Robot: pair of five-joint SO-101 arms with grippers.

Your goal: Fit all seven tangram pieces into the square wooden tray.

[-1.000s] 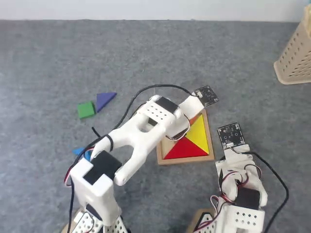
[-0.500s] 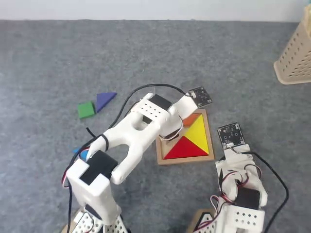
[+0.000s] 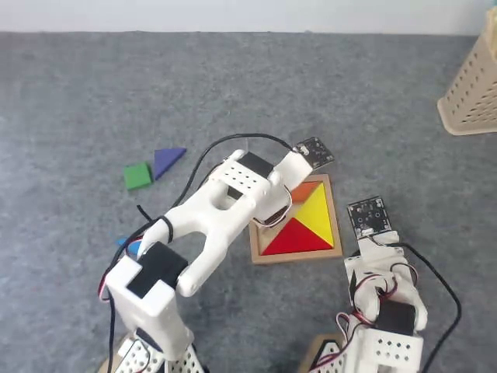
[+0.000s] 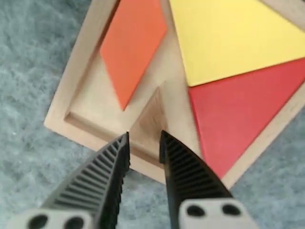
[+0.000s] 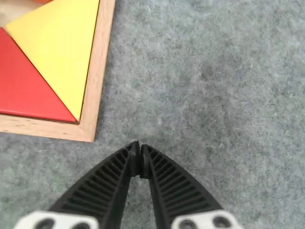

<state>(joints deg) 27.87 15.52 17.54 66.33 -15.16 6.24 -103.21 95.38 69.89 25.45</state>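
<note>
Here, on the grey carpet point(image 3: 93, 93) at far left lie a green square point(image 3: 138, 176) and, touching its corner, a blue triangle point(image 3: 167, 161). Nearer the robot, a light-blue piece point(image 3: 126, 243) peeks out from under the left arm. The left gripper point(image 4: 143, 139) hangs over a corner of the tray point(image 3: 299, 255), its fingers parted by a narrow gap with a small wood-coloured triangle between them. In the tray sit an orange parallelogram point(image 4: 133, 47), a yellow triangle point(image 4: 228, 38) and a red triangle point(image 4: 238, 114); bare wood shows beside the orange piece. The right gripper point(image 5: 139, 157) is over carpet just beside the tray's corner, fingertips pressed together and holding nothing. A perforated basket point(image 3: 472, 85) stands at far right.
</note>
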